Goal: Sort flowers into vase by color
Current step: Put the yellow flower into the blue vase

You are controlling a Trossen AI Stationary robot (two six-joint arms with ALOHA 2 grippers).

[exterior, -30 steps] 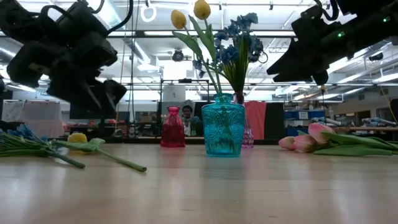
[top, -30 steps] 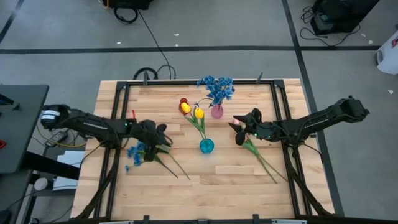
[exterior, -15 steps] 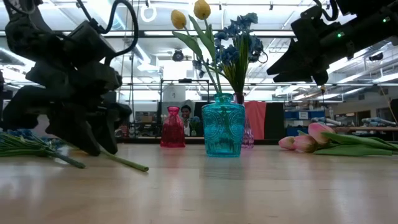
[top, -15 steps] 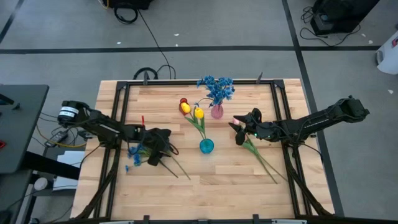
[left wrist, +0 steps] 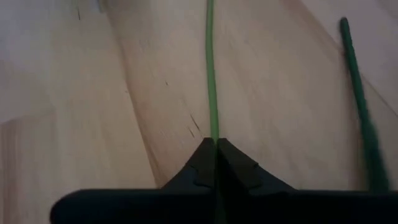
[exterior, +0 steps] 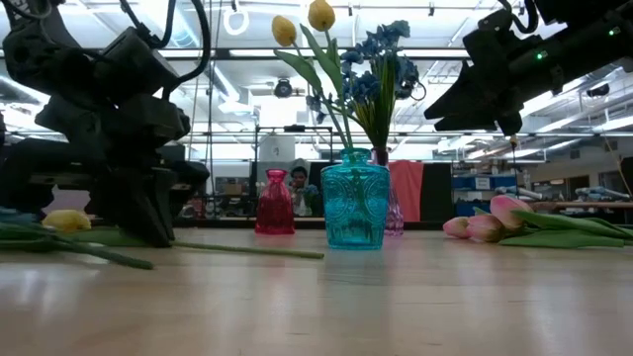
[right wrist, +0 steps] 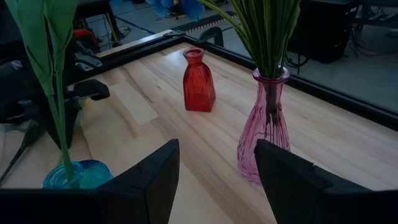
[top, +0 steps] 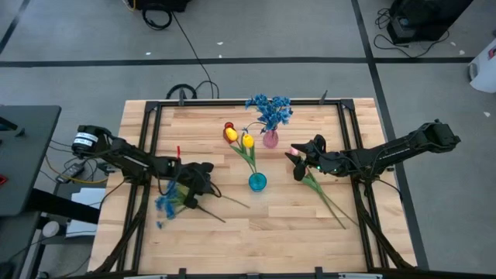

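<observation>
My left gripper (top: 204,186) is low over the table's left half, shut on the green stem (left wrist: 211,93) of a yellow tulip whose bud (exterior: 67,220) lies on the wood. Blue sprigs (top: 166,203) lie beside it, their dark stem (top: 211,212) flat on the table. My right gripper (top: 297,165) hangs open above the pink tulips (exterior: 485,223), which lie on the table's right half. A teal vase (top: 257,181) holds yellow tulips (top: 246,141), a pink vase (right wrist: 266,124) holds blue flowers (top: 270,110), and a red vase (right wrist: 199,81) stands with nothing in it. My left gripper pinches the tulip's thin stem (left wrist: 212,134) between its two fingertips (left wrist: 200,163). The fingers slant down from the table's left and point roughly along the stem. The stem lies flat on the wood, its free end (top: 247,205) toward the teal vase.
A black frame (top: 147,124) borders the wooden top. The three vases stand close together at the middle and far middle. The near half of the table (top: 271,232) holds only stem ends and the blue sprigs.
My left gripper has sunk to the table, shifted a little toward the right edge, and shut on the tulip stem. The stem's free end has swung toward the teal vase. The blue sprigs have slid toward the near edge.
</observation>
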